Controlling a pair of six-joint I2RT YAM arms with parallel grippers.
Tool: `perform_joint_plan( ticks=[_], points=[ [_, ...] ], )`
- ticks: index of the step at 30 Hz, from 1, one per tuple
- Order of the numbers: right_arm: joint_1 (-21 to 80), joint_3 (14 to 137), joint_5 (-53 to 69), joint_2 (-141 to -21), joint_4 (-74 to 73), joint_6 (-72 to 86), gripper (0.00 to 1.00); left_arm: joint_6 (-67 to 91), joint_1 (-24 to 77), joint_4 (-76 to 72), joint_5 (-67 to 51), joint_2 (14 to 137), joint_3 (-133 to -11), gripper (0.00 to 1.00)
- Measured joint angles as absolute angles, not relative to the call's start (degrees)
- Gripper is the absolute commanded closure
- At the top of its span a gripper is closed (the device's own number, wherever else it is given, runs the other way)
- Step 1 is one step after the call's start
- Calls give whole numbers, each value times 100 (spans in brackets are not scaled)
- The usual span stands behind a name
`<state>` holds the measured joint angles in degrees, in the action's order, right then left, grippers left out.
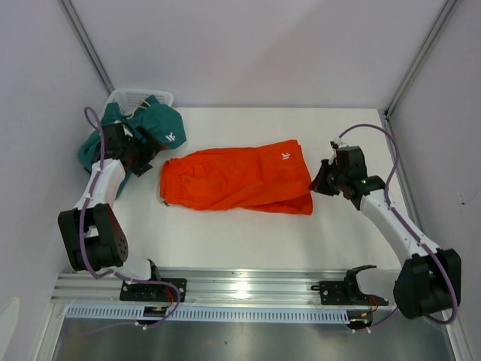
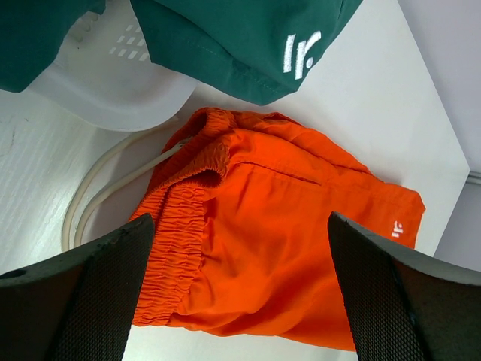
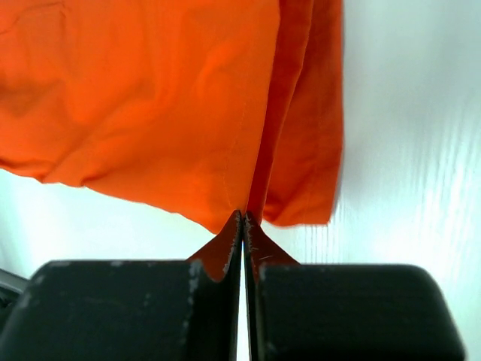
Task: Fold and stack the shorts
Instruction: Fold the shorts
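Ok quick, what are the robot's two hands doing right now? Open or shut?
Left gripper: open, holding nothing.
Right gripper: shut, pinching the edge of the orange shorts.

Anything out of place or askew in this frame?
The teal shorts hang crumpled and unfolded over the rim of the white basket at the far left, while the orange shorts lie folded mid-table.

Orange-red shorts [image 1: 237,179]: bright, uniform, with a small white logo [image 1: 286,156] and a white drawstring [image 2: 74,226].
Teal green shorts [image 1: 154,128], beyond the left gripper [image 2: 239,218]: plain, white logo [image 2: 301,53].
Basket [image 2: 113,83]: white mesh.
Table [image 1: 225,241]: white.
Left gripper pads: black, cross-hatched.
Right gripper [image 3: 243,222]: matte black, orange fabric at its tips.
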<state>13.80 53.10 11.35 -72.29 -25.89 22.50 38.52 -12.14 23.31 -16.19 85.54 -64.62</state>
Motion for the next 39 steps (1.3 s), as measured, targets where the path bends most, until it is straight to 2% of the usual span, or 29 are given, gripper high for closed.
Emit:
perform_joint_plan(
  ticks=[5,6,7,9,10,11,17,22,28,39],
  points=[
    [1354,4637,930,-6613,-2840,2298,100,3846,-1129,2329,-1555,8641,-6462,3],
    [1350,4512,904,-6624,-2902,2346,97,3846,-1100,2329,-1540,8661,-6462,3],
    [1350,4431,875,-6657,-2954,2364,78,3846,-1070,2329,-1525,8676,-6462,3],
    [1352,4327,799,-6781,-3059,2451,56,3844,-1004,2329,-1509,8705,-6462,3],
    [1354,4322,768,-6860,-3107,2480,36,3839,-974,2329,-1494,8718,-6462,3],
    [1354,4324,722,-6921,-3118,2484,34,3835,-952,2329,-1485,8724,-6464,3],
    [1337,4683,493,-7249,-3229,2471,39,3726,-840,2324,-1363,8744,-6488,7],
    [1319,6051,541,-8250,-2991,2327,49,3605,-694,2274,-1269,8790,-6532,10],
    [1155,7363,792,-9588,-2357,2145,52,3529,-565,2187,-1210,8833,-6523,9],
    [1004,8702,849,-11533,-2064,1929,55,3492,-545,1959,-1103,8757,-6305,9]
  ],
)
